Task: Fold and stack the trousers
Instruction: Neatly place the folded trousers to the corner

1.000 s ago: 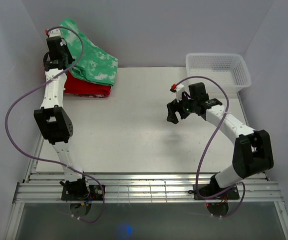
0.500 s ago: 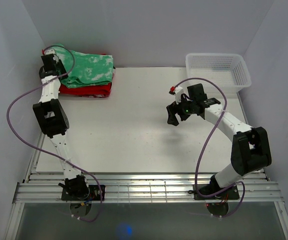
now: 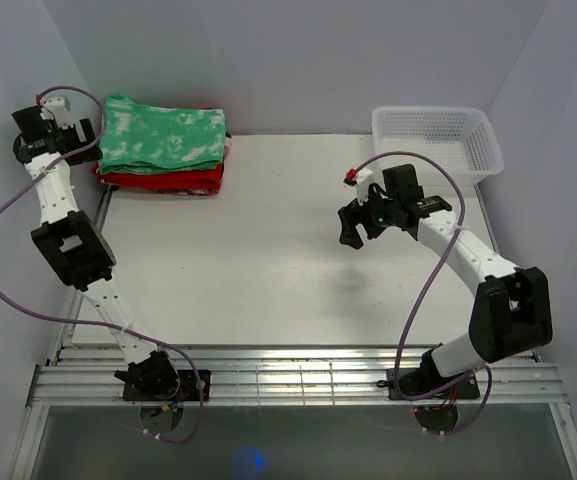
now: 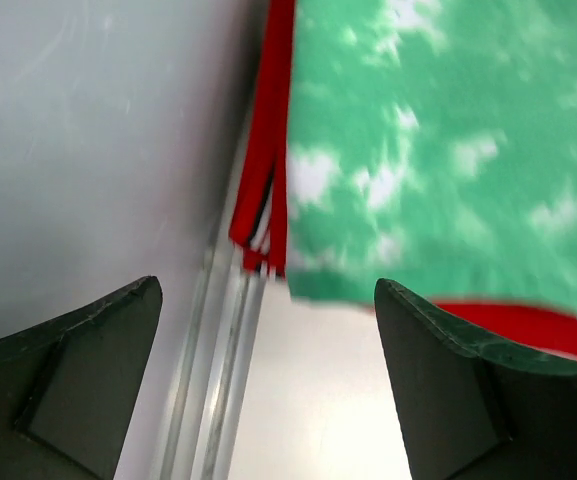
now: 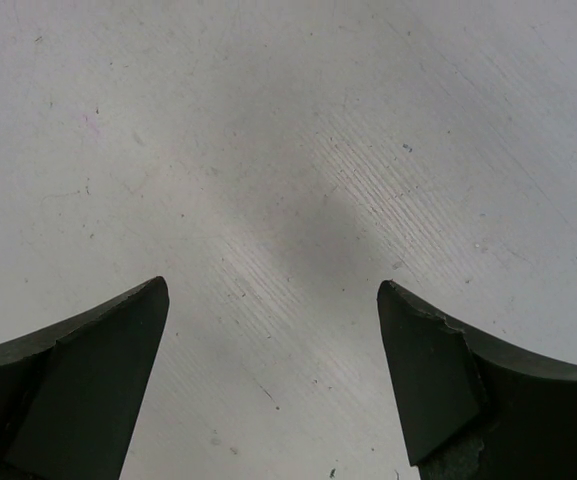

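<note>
Upper left: the trousers point(image 3: 163, 140), folded, lie on the red garment point(image 3: 173, 180). The left gripper point(image 3: 86, 140) stands open and empty just beside their left edge. The right gripper point(image 3: 350, 225), also open, hovers over the table point(image 3: 258, 260), centre right. Any retreat should leave the 2-garment stack unsnagged.

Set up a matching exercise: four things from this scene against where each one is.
Things:
1. trousers
2. red garment
3. basket
4. right gripper

Places:
A. far right corner of the table
B. bottom of the stack, far left
C. open, above the table's middle right
D. top of the stack, far left

Pairs: 1-D, 2-B, 3-A, 4-C
</note>
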Tool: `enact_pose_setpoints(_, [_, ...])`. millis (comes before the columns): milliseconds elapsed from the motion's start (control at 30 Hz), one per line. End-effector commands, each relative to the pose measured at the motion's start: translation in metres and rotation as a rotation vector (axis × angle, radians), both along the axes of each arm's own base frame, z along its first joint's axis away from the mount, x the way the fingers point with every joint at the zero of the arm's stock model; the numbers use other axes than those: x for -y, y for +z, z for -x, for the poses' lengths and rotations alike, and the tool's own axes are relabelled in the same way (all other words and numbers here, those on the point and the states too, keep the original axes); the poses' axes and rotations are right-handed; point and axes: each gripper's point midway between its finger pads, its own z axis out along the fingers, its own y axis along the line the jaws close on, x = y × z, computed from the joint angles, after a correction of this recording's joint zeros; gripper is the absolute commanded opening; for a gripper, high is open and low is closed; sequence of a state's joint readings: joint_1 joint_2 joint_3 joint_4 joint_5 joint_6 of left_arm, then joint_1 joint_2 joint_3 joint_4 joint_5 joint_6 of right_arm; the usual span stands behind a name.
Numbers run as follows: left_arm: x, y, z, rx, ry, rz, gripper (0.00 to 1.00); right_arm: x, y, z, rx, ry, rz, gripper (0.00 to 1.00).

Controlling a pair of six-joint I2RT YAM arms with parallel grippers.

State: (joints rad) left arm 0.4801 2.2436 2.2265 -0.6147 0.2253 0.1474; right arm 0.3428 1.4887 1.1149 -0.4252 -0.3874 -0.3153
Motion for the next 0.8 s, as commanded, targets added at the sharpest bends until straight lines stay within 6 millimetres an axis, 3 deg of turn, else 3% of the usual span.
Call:
enact_pose_setpoints(0, [0.028, 0.071, 0.065, 0.034, -0.223, 0.038, 0.98, 0.007, 0.014, 0.005, 0.035, -0.002, -0.002, 0.9])
enact_pose_setpoints(67, [0.054, 0.066, 0.098, -0.037, -0.355, 0.071, 0.98, 0.014, 0.014, 0.007, 0.028, -0.007, 0.007, 0.9])
enact_pose_setpoints(133, [0.076, 0.041, 0.128, -0.136, -0.404, 0.136, 0.98, 0.026, 0.015, 0.012, 0.014, -0.029, 0.011, 0.9])
enact_pose_setpoints(167, [0.086, 0.05, 0.143, -0.138, -0.417, 0.134, 0.98, 0.032, 0.015, 0.013, 0.011, -0.04, 0.009, 0.9])
enact_pose_setpoints(200, [0.1, 0.03, 0.158, -0.184, -0.438, 0.202, 0.98, 0.038, 0.01, 0.018, -0.008, -0.051, 0.01, 0.9])
enact_pose_setpoints(300, [0.136, 0.028, 0.192, -0.196, -0.522, 0.278, 0.98, 0.064, 0.011, 0.024, -0.004, -0.113, 0.01, 0.9])
enact_pose_setpoints(333, [0.149, 0.01, 0.207, -0.233, -0.545, 0.336, 0.98, 0.078, 0.015, 0.025, 0.009, -0.149, 0.009, 0.9])
enact_pose_setpoints(367, [0.159, 0.007, 0.214, -0.231, -0.581, 0.335, 0.98, 0.087, 0.013, 0.03, -0.006, -0.167, 0.017, 0.9])
enact_pose_setpoints(400, [0.172, 0.014, 0.223, -0.209, -0.618, 0.311, 0.98, 0.094, 0.009, 0.034, -0.017, -0.184, 0.019, 0.9])
enact_pose_setpoints(433, [0.184, -0.005, 0.234, -0.234, -0.645, 0.321, 0.98, 0.109, 0.012, 0.037, -0.009, -0.229, 0.016, 0.9])
enact_pose_setpoints(467, [0.202, -0.01, 0.237, -0.245, -0.686, 0.285, 0.98, 0.114, 0.01, 0.042, -0.019, -0.242, 0.02, 0.9])
enact_pose_setpoints(500, [0.212, -0.003, 0.245, -0.226, -0.673, 0.234, 0.98, 0.125, 0.008, 0.044, -0.023, -0.281, 0.023, 0.9])
enact_pose_setpoints(533, [0.211, -0.027, 0.247, -0.26, -0.632, 0.175, 0.98, 0.136, 0.005, 0.05, -0.021, -0.318, 0.035, 0.9])
enact_pose_setpoints(567, [0.227, -0.031, 0.248, -0.266, -0.657, 0.144, 0.98, 0.14, 0.004, 0.052, -0.019, -0.335, 0.038, 0.9])
enact_pose_setpoints(767, [0.26, -0.038, 0.262, -0.257, -0.67, 0.246, 0.98, 0.137, -0.003, 0.074, -0.039, -0.375, -0.01, 0.9])
